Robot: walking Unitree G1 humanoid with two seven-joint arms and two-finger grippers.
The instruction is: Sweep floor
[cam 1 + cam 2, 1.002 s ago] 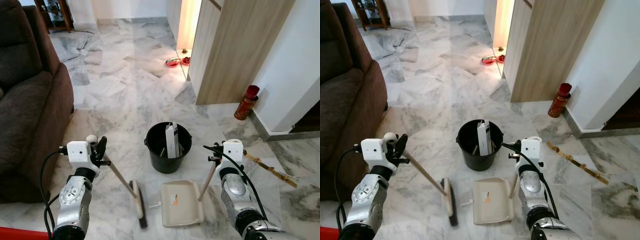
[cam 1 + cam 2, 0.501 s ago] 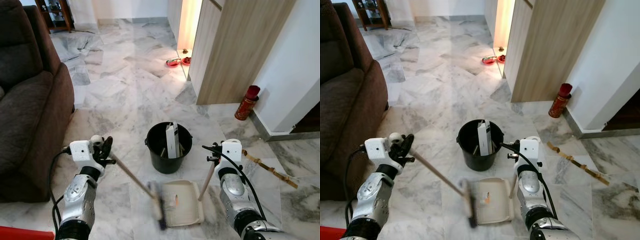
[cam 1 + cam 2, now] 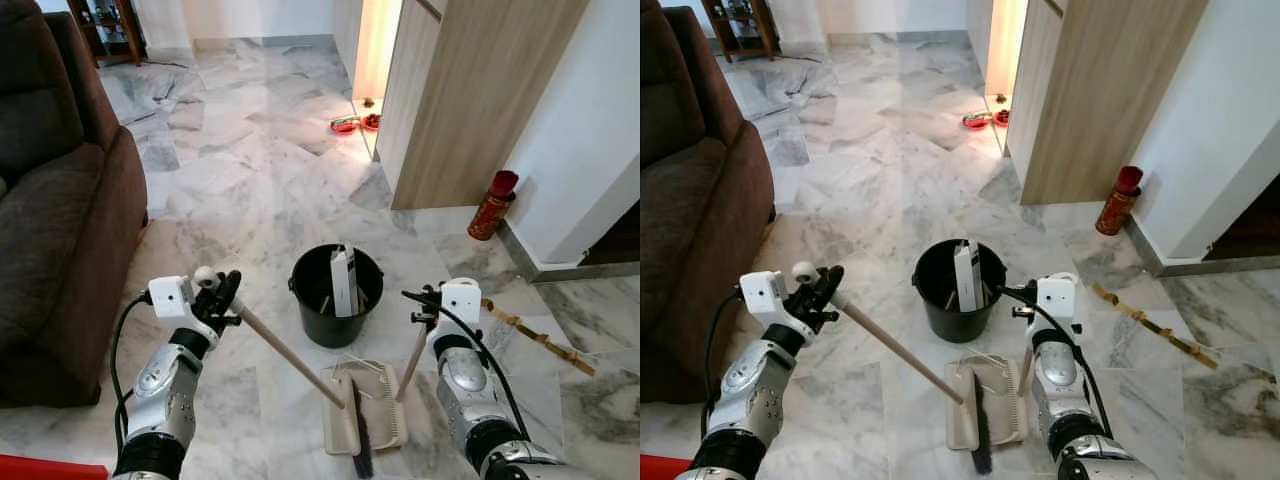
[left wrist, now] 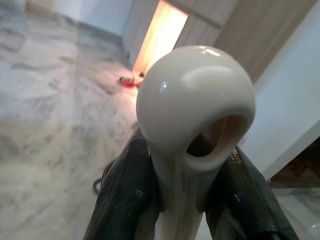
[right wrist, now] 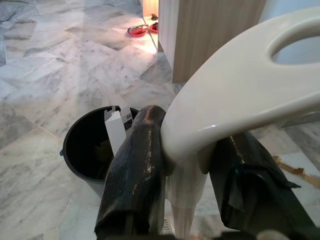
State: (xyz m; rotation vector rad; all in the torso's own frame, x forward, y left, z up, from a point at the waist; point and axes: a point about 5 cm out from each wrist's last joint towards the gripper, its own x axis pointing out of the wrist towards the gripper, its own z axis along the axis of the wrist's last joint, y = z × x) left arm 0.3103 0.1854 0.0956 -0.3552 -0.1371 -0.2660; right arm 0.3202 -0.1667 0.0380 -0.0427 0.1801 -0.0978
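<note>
The step in hand looks like brushing dirt into the dustpan [image 3: 372, 410], which lies flat on the marble floor [image 3: 240, 150] just in front of the black bucket [image 3: 336, 292]. The broom [image 3: 300, 368] slants from the left gripper [image 3: 222, 300] down toward the bucket's near side, and its dark head [image 3: 358, 440] rests on the pan's tray, over the left half. The left gripper's fingers [image 4: 125, 195] are clamped on the top of the broom stick, just under its rounded cream cap. The right gripper [image 3: 432, 308] is clamped on the upper end of the dustpan's upright handle [image 3: 412, 358], which rises from the pan's right rear corner, beside the bucket. The bucket holds a white carton and some scraps.

Next, judging from this, the broom head must be drawn back off the pan without dragging dirt out, while the right gripper keeps the pan's lip pressed to the floor. Then the pan can be lifted level and tipped over the bucket. One long, knotted yellow-brown strip lies on the floor well right of the bucket, unswept.
</note>
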